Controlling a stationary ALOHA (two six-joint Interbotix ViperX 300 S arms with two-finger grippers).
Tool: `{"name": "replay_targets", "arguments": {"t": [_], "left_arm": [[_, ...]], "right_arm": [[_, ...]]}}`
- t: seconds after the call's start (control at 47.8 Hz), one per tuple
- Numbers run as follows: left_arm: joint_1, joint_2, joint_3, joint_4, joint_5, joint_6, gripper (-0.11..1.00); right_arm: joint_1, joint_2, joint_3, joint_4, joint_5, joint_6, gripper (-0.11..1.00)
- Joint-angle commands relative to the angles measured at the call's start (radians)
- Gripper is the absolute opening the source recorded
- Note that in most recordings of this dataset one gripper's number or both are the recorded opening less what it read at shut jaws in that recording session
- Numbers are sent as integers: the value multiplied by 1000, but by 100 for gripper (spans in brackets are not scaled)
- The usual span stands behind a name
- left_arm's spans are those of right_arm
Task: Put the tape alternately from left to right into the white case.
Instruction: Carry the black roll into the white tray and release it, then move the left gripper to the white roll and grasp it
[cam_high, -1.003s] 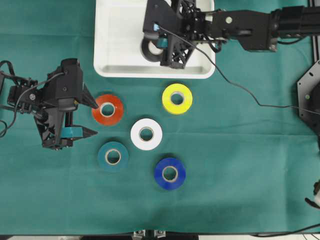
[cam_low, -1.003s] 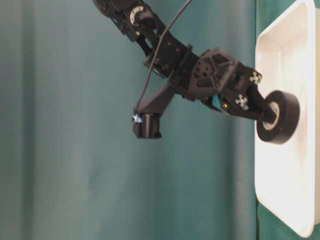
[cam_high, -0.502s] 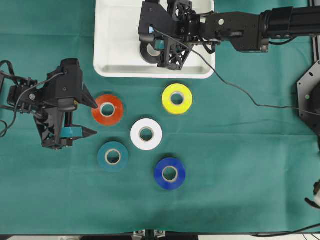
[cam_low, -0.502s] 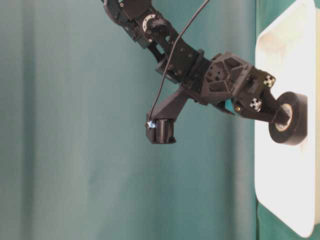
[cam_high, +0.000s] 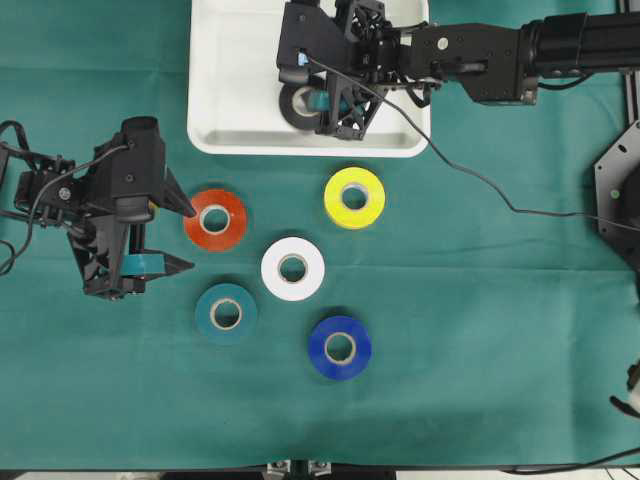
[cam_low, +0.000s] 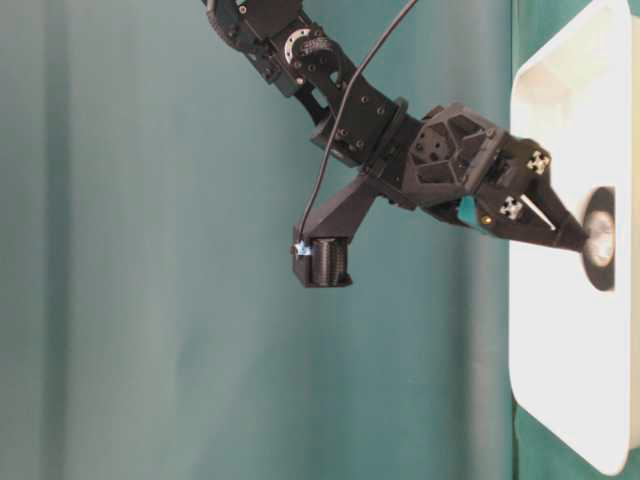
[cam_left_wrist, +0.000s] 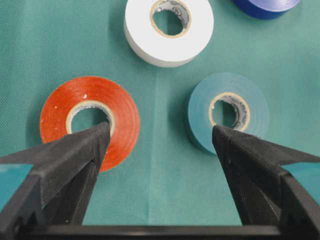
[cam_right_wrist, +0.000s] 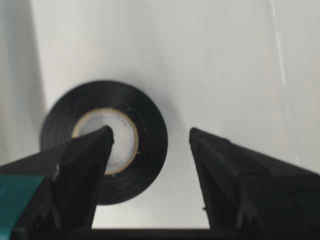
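My left end effector (cam_high: 178, 236) hangs over the green surface (cam_high: 480, 330) with its fingers apart and empty, exactly as a second ago. In my left wrist view one fingertip (cam_left_wrist: 97, 137) lies over the red-orange roll (cam_high: 215, 219) and the other beside the teal roll (cam_high: 226, 313). The white roll (cam_high: 293, 268), blue roll (cam_high: 340, 347) and yellow roll (cam_high: 354, 197) lie flat on the surface where they were, apart from one another.

To the right, the change: my right end effector (cam_right_wrist: 150, 137), clamped on the black roll (cam_high: 296, 105) a second ago and carrying it face up at a slight tilt, now has its fingers spread. The roll lies flat on the floor of the white case (cam_high: 235, 90), near the front rim and about midway along it. One fingertip (cam_right_wrist: 102, 137) sits over the roll's pale core; the other stands beside the roll.
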Motion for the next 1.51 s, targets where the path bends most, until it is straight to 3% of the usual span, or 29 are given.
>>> {"name": "replay_targets", "arguments": {"t": [0.0,0.084,0.523,0.899,1.484], "left_arm": [[3,-8,-9,2,-6,-2,57],[3,-8,-9,2,-8,-2,57],[3,40,-17,3,-8,3,57],[3,69,-35,3,-41,5,57],[11,290,-258,3,-58,-5,57]], "right_arm": [[5,-49,-3,-3,6,2,71],[12,-78,9,-3,12,2,66],[137,-233,112,-3,14,2,67],[241,-284,160,-3,11,2,67],[262,-353,267,8,25,15,66]]}}
